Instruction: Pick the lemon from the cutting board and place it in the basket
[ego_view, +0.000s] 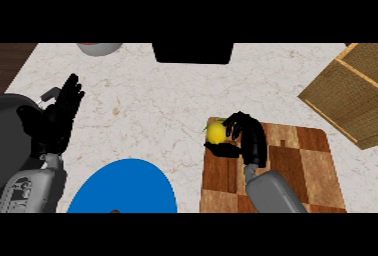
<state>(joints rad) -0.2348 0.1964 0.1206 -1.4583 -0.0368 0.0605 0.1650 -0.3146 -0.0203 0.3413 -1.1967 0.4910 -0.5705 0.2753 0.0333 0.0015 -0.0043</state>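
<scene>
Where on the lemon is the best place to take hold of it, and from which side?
Around its middle, from the right and above. The lemon lies at the cutting board's far left corner, its long axis pointing away from the robot, so its narrow width fits between fingers and thumb. The right hand curls round it this way.

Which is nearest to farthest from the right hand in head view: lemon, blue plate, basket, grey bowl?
From the right hand:
1. lemon, in its fingers at the cutting board's far-left corner.
2. blue plate, lower left.
3. basket, upper right. Close to the plate's distance; hard to call.
4. grey bowl, far upper left.
</scene>
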